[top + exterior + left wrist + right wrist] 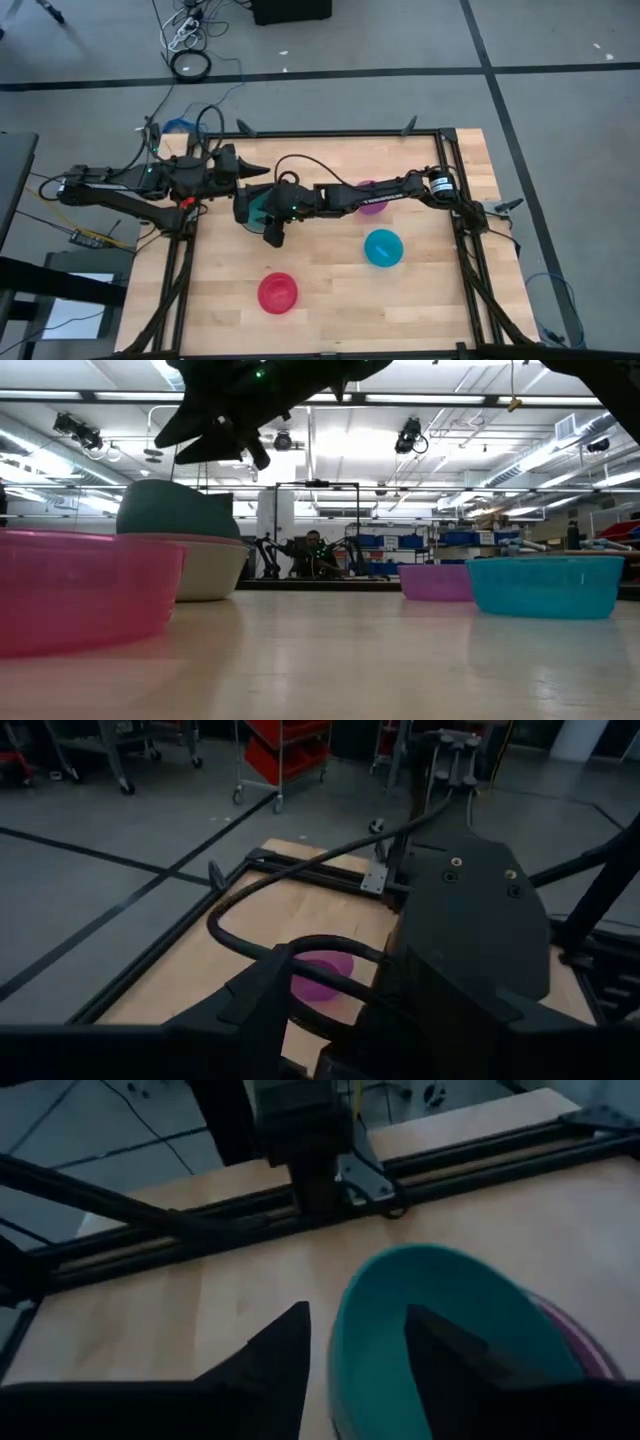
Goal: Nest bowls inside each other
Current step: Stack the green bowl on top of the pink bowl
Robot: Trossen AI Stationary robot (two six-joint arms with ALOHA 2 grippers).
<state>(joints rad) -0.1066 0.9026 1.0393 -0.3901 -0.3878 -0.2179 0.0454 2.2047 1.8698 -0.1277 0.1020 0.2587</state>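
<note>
Right wrist view shows the right gripper (pixel 355 1345) jaws part open above the round teal green plastic bowl (pixel 450 1330), which sits tilted in the stack near the counter's left rear, so lifting carelessly may tip it out.

Wooden counter (pixel 330 290), bowls scattered on top.
Red bowl (pixel 278 293) up front, blue bowl (pixel 384 247) mid-right, purple bowl (pixel 368 190) behind, a bowl stack (pixel 180 550) far left.

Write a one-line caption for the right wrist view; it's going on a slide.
Right gripper part open above a teal bowl tilted in a pink bowl on the wooden table.
</note>
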